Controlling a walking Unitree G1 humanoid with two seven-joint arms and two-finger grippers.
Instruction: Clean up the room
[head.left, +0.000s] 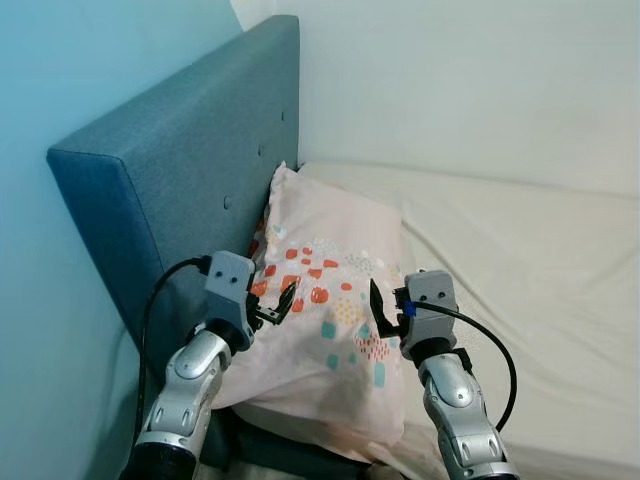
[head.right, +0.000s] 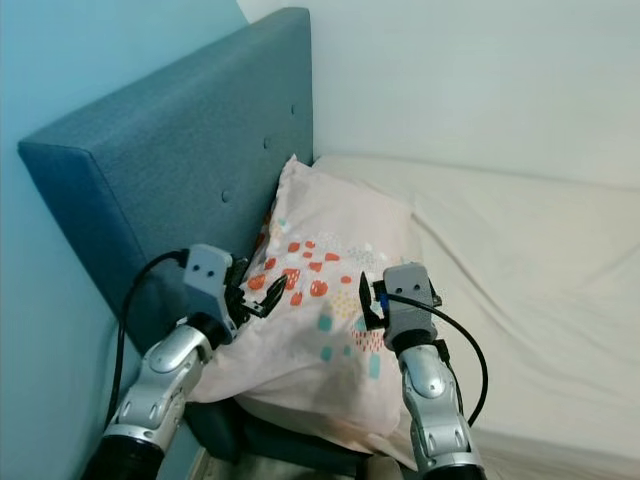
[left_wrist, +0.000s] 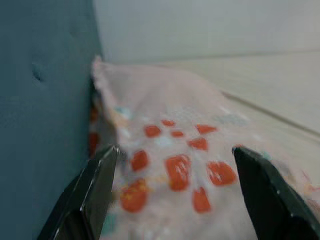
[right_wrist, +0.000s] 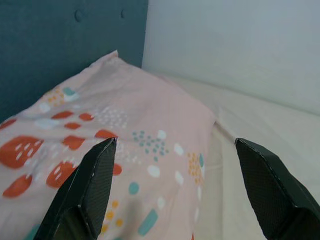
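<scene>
A pale pink pillow (head.left: 330, 290) with red, teal and yellow spots leans against the blue padded headboard (head.left: 170, 190) at the head of the bed. My left gripper (head.left: 282, 304) hovers open just over the pillow's left side near the headboard. Above the pillow's right part, my right gripper (head.left: 380, 310) is open too. In the left wrist view the fingers (left_wrist: 95, 190) frame the red spots of the pillow (left_wrist: 175, 165). The right wrist view looks along spread fingers (right_wrist: 95, 185) over the pillow (right_wrist: 125, 130) toward the wall.
A cream sheet covers the mattress (head.left: 520, 260), which stretches right of the pillow. A white wall (head.left: 460, 80) runs behind the bed and a light blue wall (head.left: 60, 70) stands left of the headboard.
</scene>
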